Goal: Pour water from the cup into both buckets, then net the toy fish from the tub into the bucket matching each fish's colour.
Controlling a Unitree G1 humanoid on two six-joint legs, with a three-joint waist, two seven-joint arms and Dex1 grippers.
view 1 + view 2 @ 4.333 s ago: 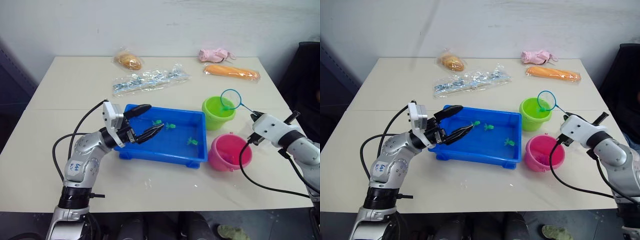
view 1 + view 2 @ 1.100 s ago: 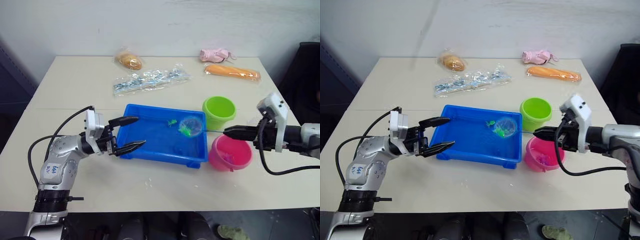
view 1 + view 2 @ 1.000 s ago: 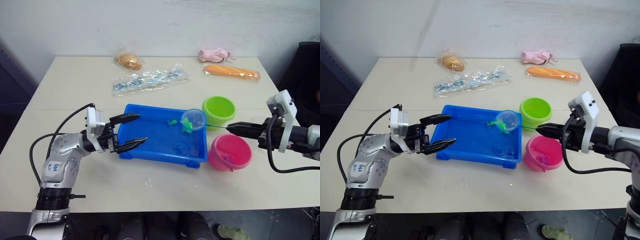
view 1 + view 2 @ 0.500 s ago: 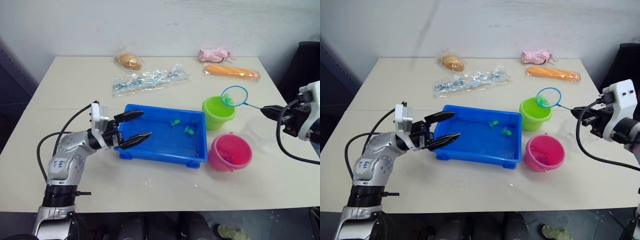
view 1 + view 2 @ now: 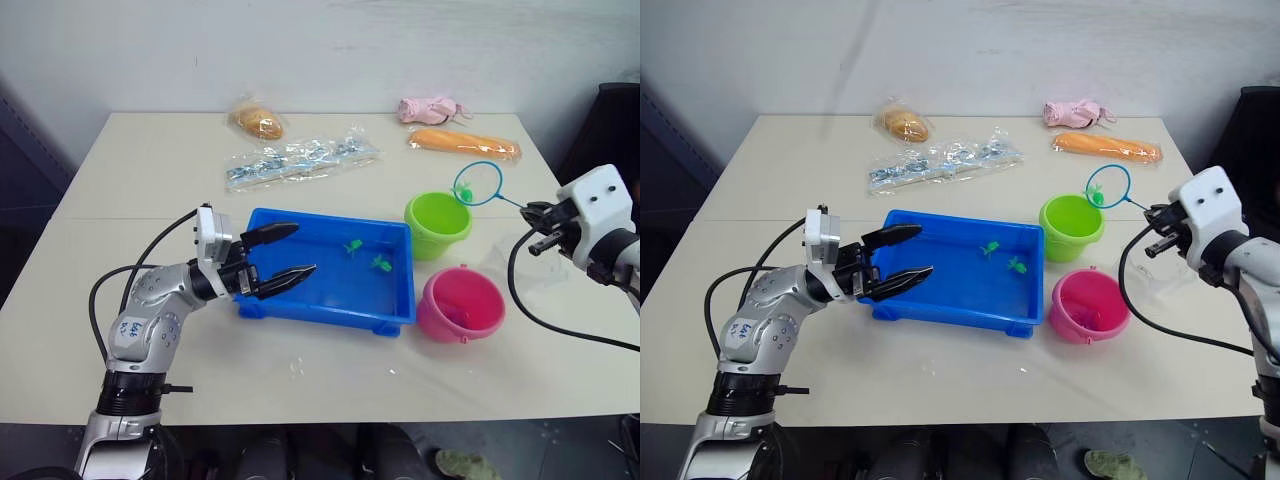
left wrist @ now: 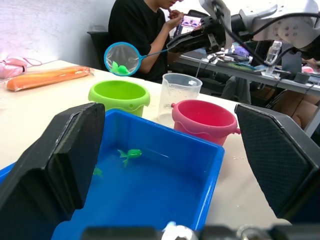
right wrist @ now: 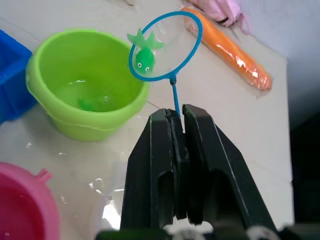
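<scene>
My right gripper [image 7: 175, 117] is shut on the thin blue handle of the net [image 5: 477, 184]. The blue hoop hangs tilted above the far right rim of the lime green bucket [image 5: 437, 224], with a green toy fish [image 7: 145, 55] in its mesh. Another green fish [image 7: 92, 103] lies in that bucket's water. The pink bucket [image 5: 460, 303] stands just in front. Two green fish [image 5: 352, 246] [image 5: 380, 263] float in the blue tub [image 5: 300, 295]. Over the tub's left end my left gripper [image 5: 305, 248] is open and holds nothing. The clear cup [image 6: 177, 95] stands beside the pink bucket.
At the table's back lie a bagged bread roll [image 5: 258, 122], a clear packet of small items [image 5: 300, 160], a wrapped orange stick [image 5: 463, 143] and a pink bundle [image 5: 430, 108]. A person in a black shirt [image 6: 142, 25] sits beyond the table's right side.
The net rose a little with a green fish above the green bucket. My left gripper shifted slightly right over the tub's left end.
</scene>
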